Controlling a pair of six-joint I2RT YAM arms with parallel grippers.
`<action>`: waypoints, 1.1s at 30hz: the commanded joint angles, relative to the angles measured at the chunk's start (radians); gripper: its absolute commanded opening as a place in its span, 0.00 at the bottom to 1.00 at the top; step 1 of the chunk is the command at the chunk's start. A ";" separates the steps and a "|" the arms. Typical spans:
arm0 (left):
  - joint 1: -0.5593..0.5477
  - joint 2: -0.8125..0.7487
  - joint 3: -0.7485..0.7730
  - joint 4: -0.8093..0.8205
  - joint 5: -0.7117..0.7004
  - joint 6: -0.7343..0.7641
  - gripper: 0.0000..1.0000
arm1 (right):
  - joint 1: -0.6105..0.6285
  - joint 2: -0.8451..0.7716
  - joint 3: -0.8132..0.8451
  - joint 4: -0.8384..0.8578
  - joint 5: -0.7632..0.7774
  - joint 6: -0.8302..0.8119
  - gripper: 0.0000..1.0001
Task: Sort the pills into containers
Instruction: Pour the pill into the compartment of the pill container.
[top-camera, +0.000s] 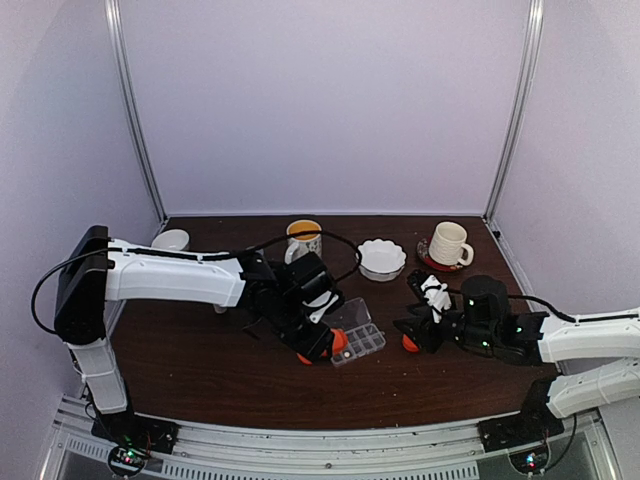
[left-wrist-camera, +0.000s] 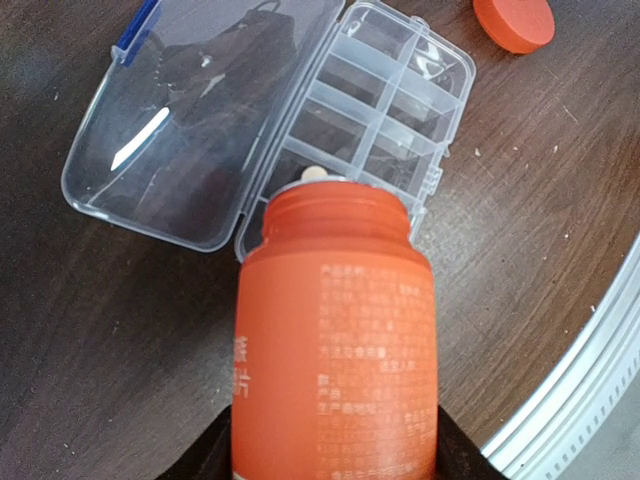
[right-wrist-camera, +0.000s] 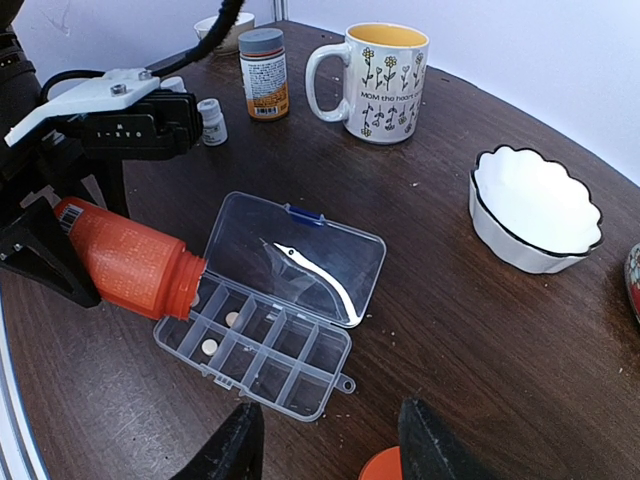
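Note:
The clear pill box (right-wrist-camera: 300, 375) lies open on the dark table, lid (right-wrist-camera: 300, 255) folded back; it also shows in the top view (top-camera: 357, 340) and the left wrist view (left-wrist-camera: 400, 110). Two pale pills (right-wrist-camera: 210, 347) (right-wrist-camera: 232, 319) rest in separate containers at its left end. My left gripper (left-wrist-camera: 335, 455) (top-camera: 315, 340) is shut on an orange bottle (left-wrist-camera: 335, 330) (right-wrist-camera: 125, 258), tilted with its open mouth over the box's end. One pill (left-wrist-camera: 314, 174) sits at the mouth's lip. My right gripper (right-wrist-camera: 330, 445) (top-camera: 405, 330) hangs open to the right of the box, above the orange cap (right-wrist-camera: 385, 465) (left-wrist-camera: 514, 22).
Behind the box stand a flowered mug (right-wrist-camera: 380, 80), a grey-capped brown bottle (right-wrist-camera: 264, 72) and a small white bottle (right-wrist-camera: 211, 121). A white scalloped bowl (right-wrist-camera: 535, 205) sits at the right. A white mug on a red coaster (top-camera: 448, 244) stands far right. A metal rail (left-wrist-camera: 590, 380) edges the table.

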 joint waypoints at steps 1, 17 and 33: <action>0.004 -0.002 0.004 0.028 0.006 -0.006 0.00 | 0.006 0.002 0.029 -0.003 0.011 -0.010 0.50; 0.002 -0.026 -0.007 0.044 0.005 -0.009 0.00 | 0.007 -0.002 0.027 -0.002 0.013 -0.010 0.50; -0.002 -0.022 0.014 0.028 -0.003 -0.006 0.00 | 0.011 0.001 0.030 -0.003 0.015 -0.011 0.50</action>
